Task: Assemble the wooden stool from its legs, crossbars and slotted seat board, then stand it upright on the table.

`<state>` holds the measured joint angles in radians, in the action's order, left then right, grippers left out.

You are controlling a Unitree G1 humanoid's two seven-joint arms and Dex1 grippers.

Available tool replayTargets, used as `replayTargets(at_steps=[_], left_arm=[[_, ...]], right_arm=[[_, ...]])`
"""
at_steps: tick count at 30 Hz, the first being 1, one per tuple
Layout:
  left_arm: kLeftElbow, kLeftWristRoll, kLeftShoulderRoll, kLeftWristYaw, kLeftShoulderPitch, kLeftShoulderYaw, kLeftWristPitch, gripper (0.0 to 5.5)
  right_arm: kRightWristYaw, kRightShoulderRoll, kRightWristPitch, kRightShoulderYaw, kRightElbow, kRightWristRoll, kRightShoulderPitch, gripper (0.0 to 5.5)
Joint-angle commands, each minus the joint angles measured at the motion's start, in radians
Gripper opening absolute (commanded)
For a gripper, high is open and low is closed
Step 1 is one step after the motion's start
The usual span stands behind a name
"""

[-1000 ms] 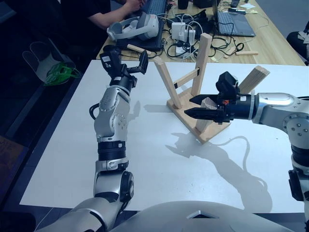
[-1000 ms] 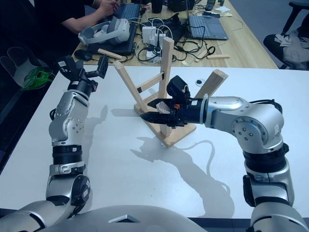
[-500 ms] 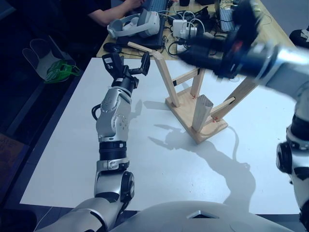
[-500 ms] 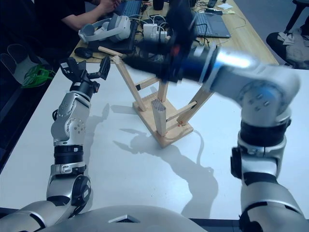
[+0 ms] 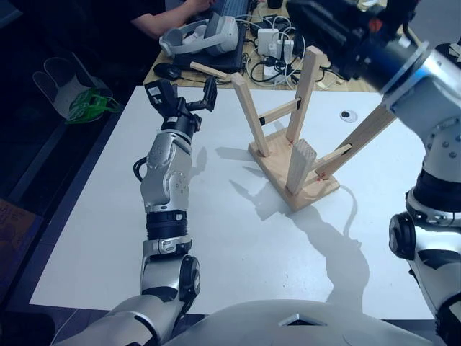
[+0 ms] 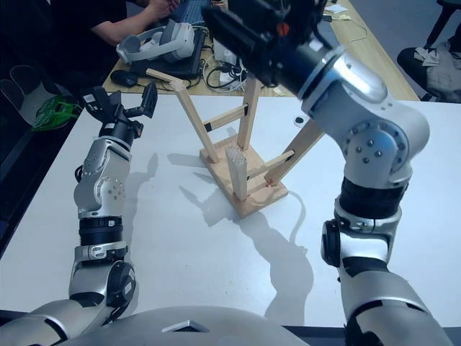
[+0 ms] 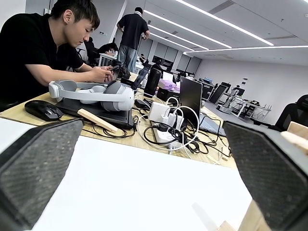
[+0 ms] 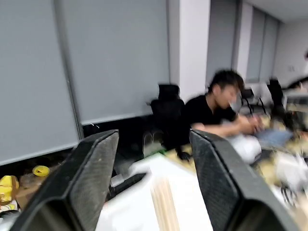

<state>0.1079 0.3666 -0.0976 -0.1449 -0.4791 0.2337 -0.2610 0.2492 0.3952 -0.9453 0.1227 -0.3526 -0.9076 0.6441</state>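
The wooden stool (image 5: 292, 144) sits upside down on the white table (image 5: 238, 252), seat board (image 5: 306, 194) flat, legs pointing up. The right gripper (image 8: 154, 137) hangs above its far side, fingers apart, empty; the left gripper (image 5: 181, 94), likewise spread and empty, is raised well to its left

free: table (image 5: 238, 267) near side | blocked: stool legs (image 5: 251, 119) mid-table | desk clutter (image 5: 270, 47) behind, seemingly close

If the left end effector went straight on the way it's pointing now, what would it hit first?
Probably the white power adapters and cables on the far desk; the left end effector points over bare white table first. Depth is unclear.
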Motion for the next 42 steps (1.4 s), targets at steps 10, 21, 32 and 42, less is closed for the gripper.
replayTargets(at_steps=[10, 21, 32, 42], left_arm=[[-0.041, 0.005, 0.014, 0.025, 0.02, -0.004, -0.013, 5.4], [0.003, 0.136, 0.183, 0.129, 0.011, 0.105, 0.121, 5.4], [0.15, 0.213, 0.211, 0.247, -0.051, 0.233, 0.241, 5.4], [0.097, 0.192, 0.207, 0.255, -0.026, 0.19, 0.231, 5.4]], right_arm=[[-0.228, -0.062, -0.113, 0.007, -0.13, 0.093, -0.361, 2.7], [0.018, -0.105, 0.402, -0.355, -0.154, 0.512, -0.021, 2.7], [0.276, 0.005, 0.155, -0.536, -0.159, 0.531, 0.056, 2.7], [0.354, 0.333, 0.343, -0.57, -0.018, 0.892, -0.044, 2.7]])
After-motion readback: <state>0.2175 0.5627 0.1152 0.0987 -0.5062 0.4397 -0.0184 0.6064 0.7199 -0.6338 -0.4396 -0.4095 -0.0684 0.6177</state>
